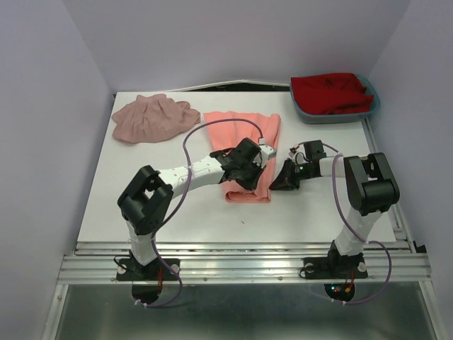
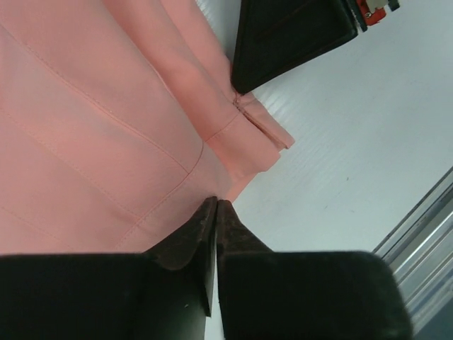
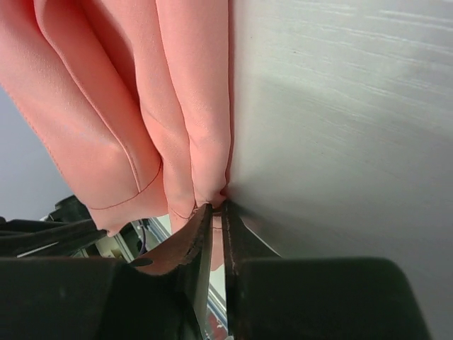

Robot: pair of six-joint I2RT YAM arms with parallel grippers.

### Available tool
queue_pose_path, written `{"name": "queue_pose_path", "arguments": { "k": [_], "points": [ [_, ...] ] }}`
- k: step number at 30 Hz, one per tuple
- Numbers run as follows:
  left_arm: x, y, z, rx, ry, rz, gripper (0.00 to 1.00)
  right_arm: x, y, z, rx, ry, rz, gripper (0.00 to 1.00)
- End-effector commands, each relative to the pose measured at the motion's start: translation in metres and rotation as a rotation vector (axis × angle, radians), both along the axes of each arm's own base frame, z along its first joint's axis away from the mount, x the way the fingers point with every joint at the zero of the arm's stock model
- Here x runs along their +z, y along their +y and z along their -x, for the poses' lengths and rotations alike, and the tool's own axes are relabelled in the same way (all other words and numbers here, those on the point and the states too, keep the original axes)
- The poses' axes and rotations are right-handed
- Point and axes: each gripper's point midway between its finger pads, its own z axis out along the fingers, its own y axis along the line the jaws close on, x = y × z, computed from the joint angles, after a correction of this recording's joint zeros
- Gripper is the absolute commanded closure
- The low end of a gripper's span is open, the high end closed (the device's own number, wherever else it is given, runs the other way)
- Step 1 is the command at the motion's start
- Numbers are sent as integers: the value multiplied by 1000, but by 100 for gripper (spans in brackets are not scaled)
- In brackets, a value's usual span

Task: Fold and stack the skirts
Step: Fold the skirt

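The salmon-coral skirt (image 1: 244,134) lies folded into a long strip in the middle of the white table (image 1: 141,198). My left gripper (image 1: 249,173) sits over its near end, and in the left wrist view the jaws (image 2: 216,203) are shut on nothing by the skirt's (image 2: 92,120) hem edge. At the strip's right edge near that end, my right gripper (image 1: 277,183) is shut on a fold of the skirt (image 3: 106,92), with fabric pinched at the tips (image 3: 218,207). The mauve-pink skirt (image 1: 152,117) lies bunched at the back left, untouched.
A blue bin (image 1: 374,106) holding red cloth (image 1: 331,92) stands at the back right corner. My right gripper's black body (image 2: 294,35) shows close by in the left wrist view. A metal rail (image 1: 241,262) runs along the table's near edge.
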Motion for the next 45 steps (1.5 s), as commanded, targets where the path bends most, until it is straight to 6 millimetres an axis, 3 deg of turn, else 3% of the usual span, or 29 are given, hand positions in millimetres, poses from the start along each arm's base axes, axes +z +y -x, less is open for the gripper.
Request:
{"name": "queue_pose_path", "arguments": {
  "k": [1, 6, 10, 17, 28, 33, 41, 45],
  "points": [
    [26, -25, 1, -56, -28, 88, 95, -7, 0, 1, 3, -6, 5, 87],
    [14, -25, 2, -44, -6, 70, 97, -6, 0, 1, 3, -4, 1, 89],
    [16, -28, 4, -52, -2, 78, 100, -5, 0, 2, 0, -3, -5, 93],
    [20, -46, 17, -120, 14, 137, 100, -6, 2, 4, 1, 8, -17, 96],
    [7, -75, 10, -160, 34, 197, 100, -6, 2, 8, -1, 7, -24, 99],
    [29, -81, 8, -156, 18, 241, 100, -7, 0, 9, 6, 3, -13, 99],
    [67, -56, 19, -135, -27, 253, 100, -8, -1, 10, 7, -4, -1, 99],
    [66, -59, 22, -144, -14, 263, 100, -6, 0, 10, 7, -11, -9, 99]
  ]
}}
